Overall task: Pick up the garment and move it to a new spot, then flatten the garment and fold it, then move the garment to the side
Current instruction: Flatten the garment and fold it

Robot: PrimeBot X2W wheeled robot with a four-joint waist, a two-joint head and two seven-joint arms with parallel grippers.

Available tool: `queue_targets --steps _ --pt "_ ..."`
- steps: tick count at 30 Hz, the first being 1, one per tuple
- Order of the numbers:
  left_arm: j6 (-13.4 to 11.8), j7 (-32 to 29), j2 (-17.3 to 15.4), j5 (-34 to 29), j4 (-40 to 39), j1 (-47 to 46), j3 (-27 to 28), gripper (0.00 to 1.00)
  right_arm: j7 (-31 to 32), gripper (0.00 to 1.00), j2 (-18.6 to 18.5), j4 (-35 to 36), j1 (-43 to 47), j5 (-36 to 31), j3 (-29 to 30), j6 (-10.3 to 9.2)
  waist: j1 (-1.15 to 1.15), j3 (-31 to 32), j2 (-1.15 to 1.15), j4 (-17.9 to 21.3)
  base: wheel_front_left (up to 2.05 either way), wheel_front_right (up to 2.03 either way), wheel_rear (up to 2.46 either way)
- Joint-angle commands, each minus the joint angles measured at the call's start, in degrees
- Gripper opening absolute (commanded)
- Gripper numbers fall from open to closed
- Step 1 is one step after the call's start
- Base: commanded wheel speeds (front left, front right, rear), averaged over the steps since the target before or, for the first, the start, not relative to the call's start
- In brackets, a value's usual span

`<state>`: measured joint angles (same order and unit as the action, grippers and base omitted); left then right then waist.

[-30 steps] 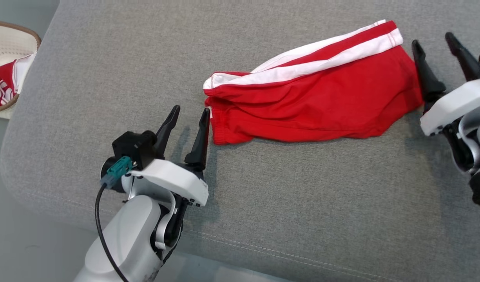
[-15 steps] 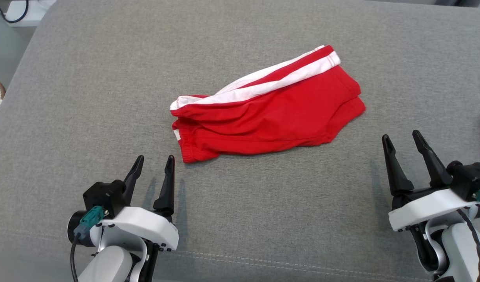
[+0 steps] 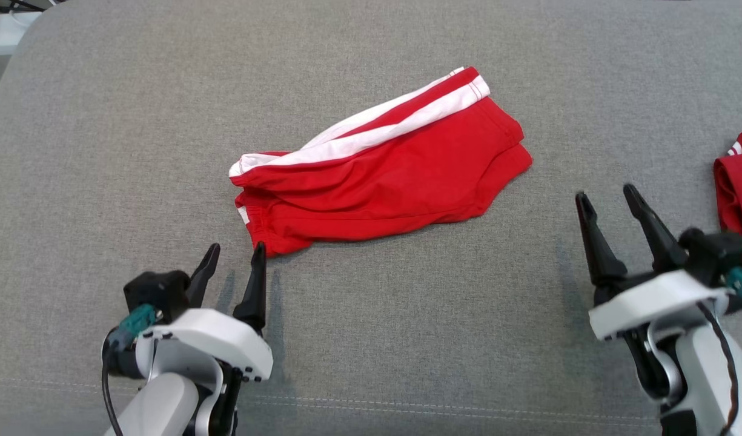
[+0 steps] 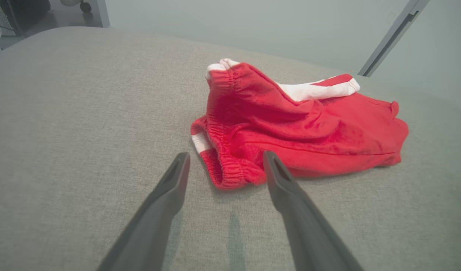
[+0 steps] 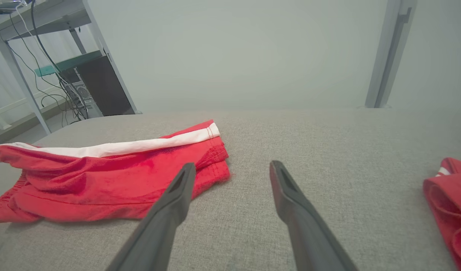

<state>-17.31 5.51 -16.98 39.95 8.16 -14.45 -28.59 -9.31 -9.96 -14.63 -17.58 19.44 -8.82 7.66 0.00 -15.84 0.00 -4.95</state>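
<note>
Grey cushion (image 3: 371,339) bears red shorts (image 3: 383,175); pale wall (image 5: 234,56) behind.

Right gripper (image 5: 232,165) hovers low, its two dark fingers spread wide, nothing between them but grey cushion (image 5: 328,150). Red shorts (image 5: 102,180) with a white stripe lie off to its left, hem right by the left fingertip. Another red cloth (image 5: 450,199) sits well out right. Shelves (image 5: 64,64) and cables (image 5: 53,79) stand far back left.

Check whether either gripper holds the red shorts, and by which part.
Nothing is held. The left gripper and right gripper are both open; the red shorts lie loose on the grey cushion.
</note>
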Motion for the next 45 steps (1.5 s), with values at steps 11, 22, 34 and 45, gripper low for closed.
queue_targets --steps 11,22,34,45 --pt "3.6 -4.3 2.0 5.1 6.4 -11.0 2.7 1.00 6.8 1.00 -3.7 -14.9 -22.3 5.2 -9.7 -0.17 0.00 -3.9 0.00 -1.0 0.00 0.00 0.00" --pt "9.6 -6.3 7.7 10.3 16.6 -17.1 2.2 1.00 16.8 1.00 -3.8 -33.5 -37.4 13.5 -21.3 -0.17 0.00 -7.1 0.00 -4.7 0.00 0.00 0.00" --pt "16.6 -9.2 10.4 15.1 20.7 -18.2 1.1 0.00 23.5 0.00 -4.4 -39.0 -41.0 23.9 -29.3 -0.17 0.00 -7.5 0.00 -5.7 0.00 0.00 0.00" --pt "17.9 -9.0 5.2 13.9 11.0 -11.1 0.0 0.00 20.9 0.00 -9.8 -34.1 -37.3 33.0 -31.2 -0.17 0.00 -6.4 0.00 -5.6 0.00 0.00 0.00"
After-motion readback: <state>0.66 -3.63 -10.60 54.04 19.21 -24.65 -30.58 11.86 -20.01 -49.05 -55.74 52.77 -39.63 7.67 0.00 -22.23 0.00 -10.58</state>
